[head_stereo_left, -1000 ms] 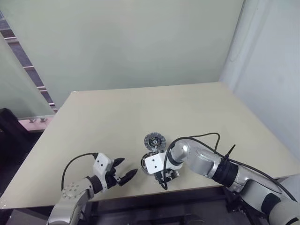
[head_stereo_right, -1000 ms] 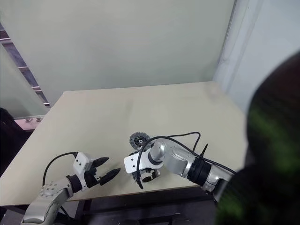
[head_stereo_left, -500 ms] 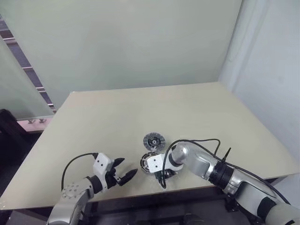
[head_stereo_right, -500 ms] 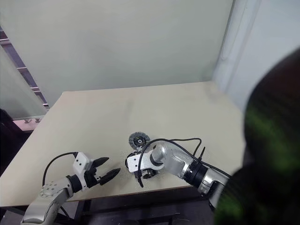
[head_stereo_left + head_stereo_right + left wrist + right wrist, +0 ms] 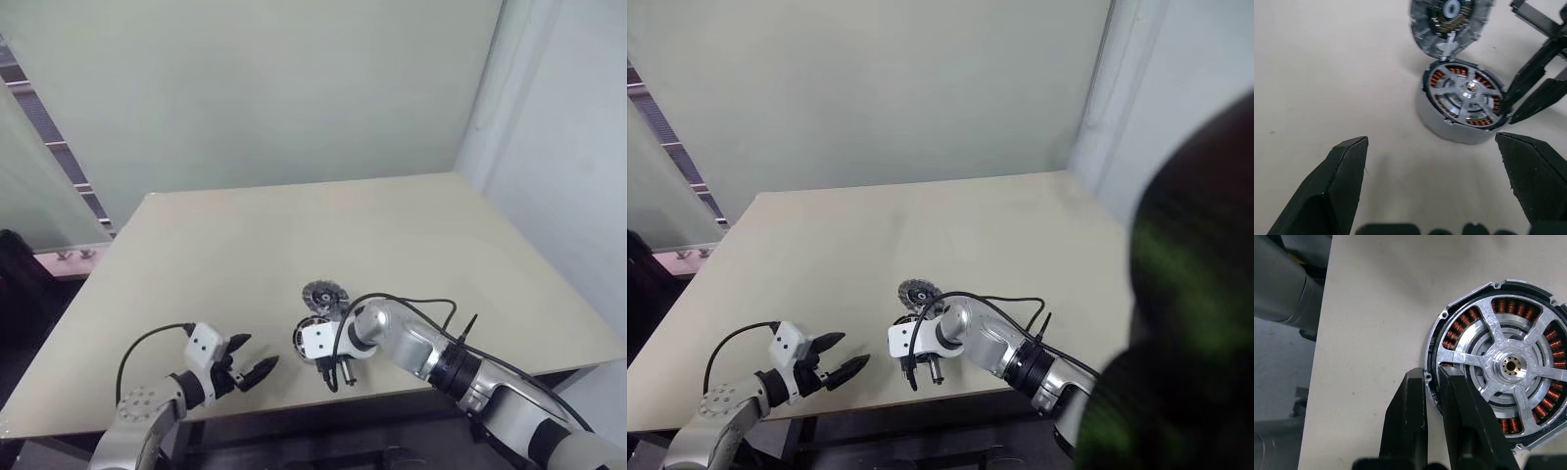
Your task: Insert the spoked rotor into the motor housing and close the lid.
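Note:
The motor housing (image 5: pixel 1467 301) is a silver puck near the table's front edge, with copper windings showing between the spokes. The spoked rotor (image 5: pixel 1511 364) sits inside it. My right gripper (image 5: pixel 1431 374) is shut on the housing's rim, one finger inside and one outside; from the head it covers most of the housing (image 5: pixel 300 336). The lid (image 5: pixel 321 295), a round silver disc, lies open on the table just behind the housing and touches its far edge (image 5: pixel 1449 19). My left gripper (image 5: pixel 257 352) hovers open to the left of the housing, apart from it.
The beige table (image 5: pixel 294 235) stretches bare behind the parts. Its front edge runs close under both hands. A black cable (image 5: pixel 411 305) loops over my right forearm. A pale wall stands behind the table.
My right hand has sunk a little over the housing and its fingers have come together on the rim. The left gripper stays open in about the same place.

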Controlling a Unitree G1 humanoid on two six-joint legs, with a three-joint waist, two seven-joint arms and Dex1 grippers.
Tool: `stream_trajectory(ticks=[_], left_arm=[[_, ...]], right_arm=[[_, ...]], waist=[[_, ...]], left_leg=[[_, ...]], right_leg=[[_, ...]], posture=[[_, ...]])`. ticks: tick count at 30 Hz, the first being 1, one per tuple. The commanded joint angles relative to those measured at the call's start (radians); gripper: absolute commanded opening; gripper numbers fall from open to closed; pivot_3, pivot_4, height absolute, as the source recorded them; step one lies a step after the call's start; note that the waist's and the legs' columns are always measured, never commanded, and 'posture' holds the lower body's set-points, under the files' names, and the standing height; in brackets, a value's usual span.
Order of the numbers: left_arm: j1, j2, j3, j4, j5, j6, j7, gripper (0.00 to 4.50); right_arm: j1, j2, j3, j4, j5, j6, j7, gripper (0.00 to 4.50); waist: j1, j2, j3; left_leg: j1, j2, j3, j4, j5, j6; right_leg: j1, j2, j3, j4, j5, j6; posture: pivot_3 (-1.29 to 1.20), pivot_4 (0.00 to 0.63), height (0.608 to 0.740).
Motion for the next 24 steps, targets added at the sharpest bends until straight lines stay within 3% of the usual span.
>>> stream_trajectory(ticks=[1,15,19,24], left_arm=[[-0.007,0.011,0.027,-0.038,-0.014,-0.004,0.001,4.50],[-0.013,-0.007,0.016,-0.027,-0.007,-0.016,0.009,4.50],[-0.015,-0.009,0.014,-0.024,-0.006,-0.019,0.010,4.50],[-0.017,-0.010,0.015,-0.021,-0.004,-0.021,0.011,4.50]], right_arm=[[0.014,0.054,-0.087,-0.040,0.020,0.126,-0.049,0.08],[0.064,0.318,-0.371,-0.040,0.183,0.566,-0.283,0.08],[0.069,0.336,-0.399,-0.039,0.219,0.604,-0.334,0.08],[0.072,0.294,-0.338,-0.053,0.230,0.574,-0.341,0.08]], waist=[[0.000,0.000,0.000],[0.001,0.001,0.000],[0.000,0.001,0.000],[0.000,0.001,0.000]], left_leg=[[0.000,0.001,0.000,0.000,0.000,0.000],[-0.001,0.008,-0.001,0.000,-0.002,-0.004],[-0.002,0.006,-0.001,0.000,-0.004,-0.006],[-0.002,0.006,-0.001,-0.001,-0.005,-0.006]], right_leg=[[0.000,0.000,0.000,0.000,0.000,0.000],[-0.003,0.001,-0.011,0.000,0.001,-0.001],[-0.003,0.000,-0.011,0.000,0.001,-0.001],[-0.003,0.000,-0.011,0.000,0.001,-0.001]], posture=[[0.00,0.000,0.740],[0.00,0.000,0.740],[0.00,0.000,0.740],[0.00,0.000,0.740]])
